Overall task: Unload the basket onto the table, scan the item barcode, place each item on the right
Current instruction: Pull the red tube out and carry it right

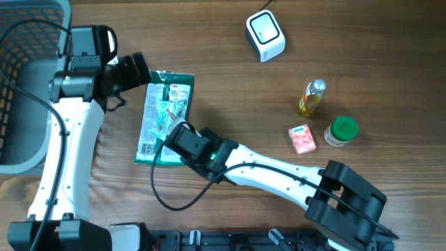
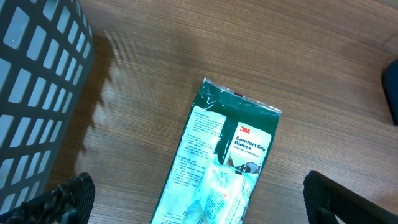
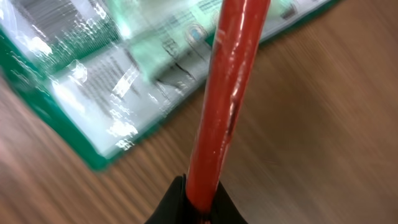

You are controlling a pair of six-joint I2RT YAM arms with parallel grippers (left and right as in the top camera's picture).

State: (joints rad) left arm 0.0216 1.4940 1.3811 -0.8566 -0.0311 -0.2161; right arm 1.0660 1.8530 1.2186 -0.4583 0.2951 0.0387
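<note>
Lying flat on the wooden table, label side up: the green 3M Comfort Grip Gloves packet, left of centre, with barcode stripes near its lower left corner; well apart from the white boxy scanner at the far edge. Left gripper poised well above the packet's top left corner, fingers spread wide, nothing between them, close beside the grey mesh basket. Right gripper down over the packet's lower right part, jaws closed on something thin and red, not on the film. Seen from the right wrist: a glossy red bar rising from the closed black tips, nature unclear; blurred packet behind it. Off to the right, standing apart: a yellow bottle, a pink tissue pack, a green-lidded jar.
</note>
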